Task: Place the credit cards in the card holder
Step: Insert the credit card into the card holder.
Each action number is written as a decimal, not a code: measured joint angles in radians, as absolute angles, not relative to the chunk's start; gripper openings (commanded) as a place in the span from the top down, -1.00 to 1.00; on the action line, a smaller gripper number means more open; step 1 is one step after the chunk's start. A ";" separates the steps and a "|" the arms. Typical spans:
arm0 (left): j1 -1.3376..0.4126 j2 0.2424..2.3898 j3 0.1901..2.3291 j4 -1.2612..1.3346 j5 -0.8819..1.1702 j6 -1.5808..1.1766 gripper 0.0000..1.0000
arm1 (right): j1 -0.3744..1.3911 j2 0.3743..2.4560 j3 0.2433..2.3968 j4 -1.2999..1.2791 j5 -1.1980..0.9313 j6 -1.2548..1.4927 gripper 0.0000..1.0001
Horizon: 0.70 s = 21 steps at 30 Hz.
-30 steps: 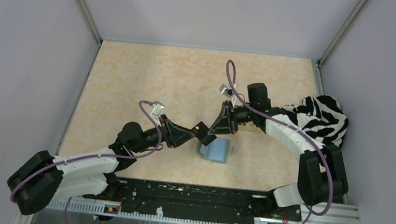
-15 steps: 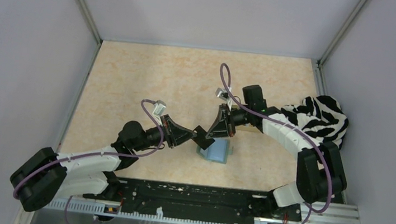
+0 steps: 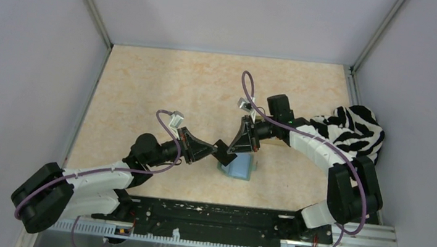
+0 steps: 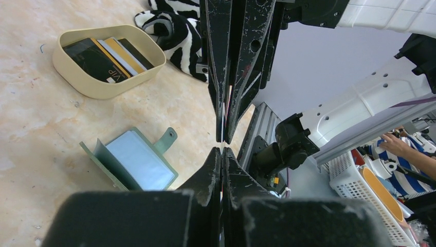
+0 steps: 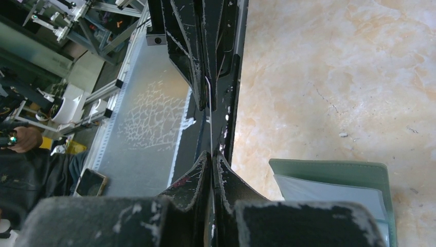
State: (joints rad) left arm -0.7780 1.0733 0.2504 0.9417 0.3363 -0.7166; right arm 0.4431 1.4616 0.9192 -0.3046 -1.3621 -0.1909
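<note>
The card holder point(image 3: 240, 167) lies open on the table, pale green outside and light blue inside point(image 4: 138, 160) point(image 5: 337, 191). Just above its left edge my two grippers meet tip to tip. A thin credit card point(image 4: 224, 119) point(image 5: 210, 116) runs edge-on between them. My left gripper point(image 3: 224, 151) point(image 4: 221, 150) is shut on one end of it. My right gripper point(image 3: 233, 151) point(image 5: 212, 154) is shut on the other end. More credit cards point(image 4: 101, 55), black and yellow-gold, lie in the tan tray point(image 4: 86, 84).
A zebra-striped cloth point(image 3: 356, 133) point(image 4: 174, 27) is heaped at the right edge beside the tray, which the right arm mostly hides in the top view. A black rail point(image 3: 211, 217) runs along the near table edge.
My left gripper has slid right to the right gripper's tip and shut on the card's free end. The right gripper barely moved, still shut on the card.
</note>
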 measured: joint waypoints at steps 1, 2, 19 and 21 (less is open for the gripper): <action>-0.778 1.073 0.250 0.942 0.337 -0.717 1.00 | 0.443 1.462 0.919 -0.305 -1.362 -0.191 0.89; -0.778 1.073 0.250 0.942 0.337 -0.717 1.00 | 0.443 1.462 0.920 -0.306 -1.361 -0.192 0.87; -0.778 1.070 0.250 0.942 0.342 -0.717 1.00 | 0.443 1.462 0.926 -0.332 -1.333 -0.217 0.67; -0.778 1.070 0.250 0.942 0.342 -0.717 1.00 | 0.443 1.462 0.926 -0.336 -1.332 -0.220 0.63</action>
